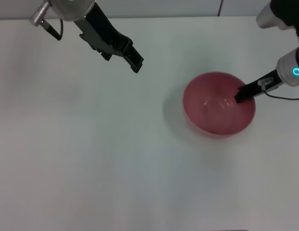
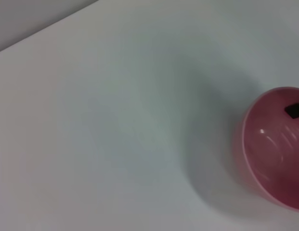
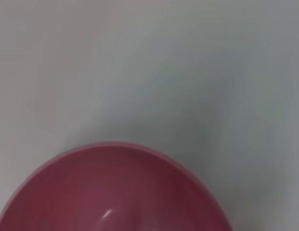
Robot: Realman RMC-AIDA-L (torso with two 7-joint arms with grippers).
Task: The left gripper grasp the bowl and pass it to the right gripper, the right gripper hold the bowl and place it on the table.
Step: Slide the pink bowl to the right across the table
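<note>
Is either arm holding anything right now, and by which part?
The right gripper holds the bowl by its rim on the robot's right side. The left gripper holds nothing.

1. The bowl [image 1: 217,111] is round, deep, glossy pink-red, upright with its mouth open upward.
2. It sits on the white surface [image 1: 91,159], toward the robot's right.
3. The right end effector [image 1: 241,94] reaches over its rim on that side.

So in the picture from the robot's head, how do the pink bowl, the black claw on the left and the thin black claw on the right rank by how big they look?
Largest to smallest, as they appear:
1. The bowl, the widest.
2. The left gripper, long and chunky, though it may look bigger from hanging nearer the camera.
3. The right gripper, the slimmest, reaching over the bowl's rim.
</note>
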